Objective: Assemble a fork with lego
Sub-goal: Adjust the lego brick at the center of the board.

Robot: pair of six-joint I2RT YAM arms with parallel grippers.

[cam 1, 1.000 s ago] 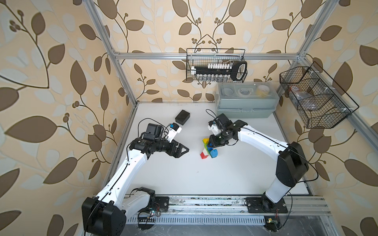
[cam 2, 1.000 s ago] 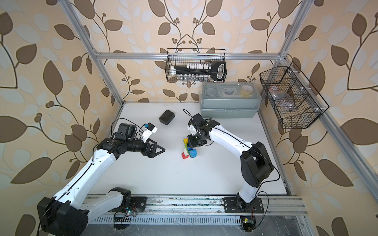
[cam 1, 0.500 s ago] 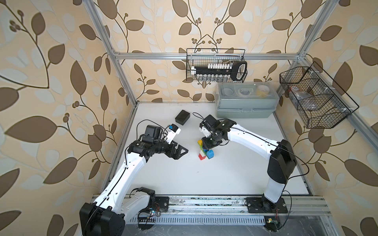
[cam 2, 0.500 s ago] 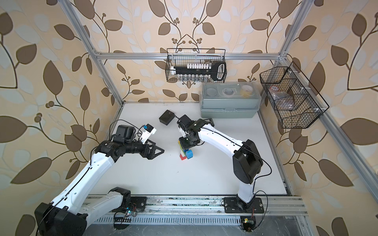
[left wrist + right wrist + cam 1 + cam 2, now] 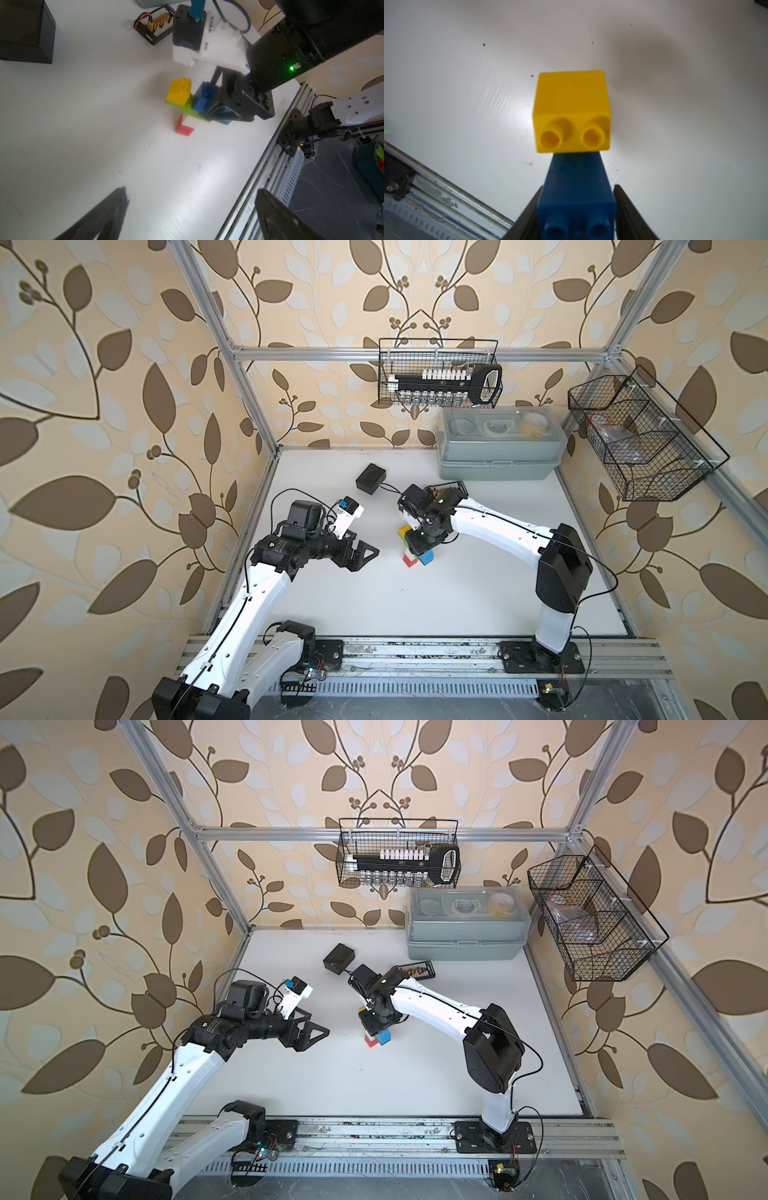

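The fork [image 5: 188,108] stands upright on the white table [image 5: 478,593] as one joined piece. Its yellow prong [image 5: 178,91], blue prong [image 5: 204,97] and light-blue prong [image 5: 225,122] sit on a lime crossbar above a white and red stem [image 5: 184,127]. My right gripper [image 5: 419,547] [image 5: 376,1025] hangs over it, its fingers on either side of the blue prong [image 5: 577,199], with a thin gap showing at one finger [image 5: 623,199]. The yellow prong [image 5: 571,110] sits just beyond. My left gripper [image 5: 368,560] [image 5: 191,189] stands open and empty, to the left of the fork.
A black box [image 5: 371,477] and a small black tray [image 5: 446,489] of brown bits lie behind the fork. A grey lidded box [image 5: 498,448] stands at the back right. Wire baskets hang on the back and right walls. The metal rail [image 5: 415,655] runs along the front edge.
My right arm swung left and drew the fork a little leftwards with it. Its fingers have eased apart around the blue prong. The left arm shifted only slightly.
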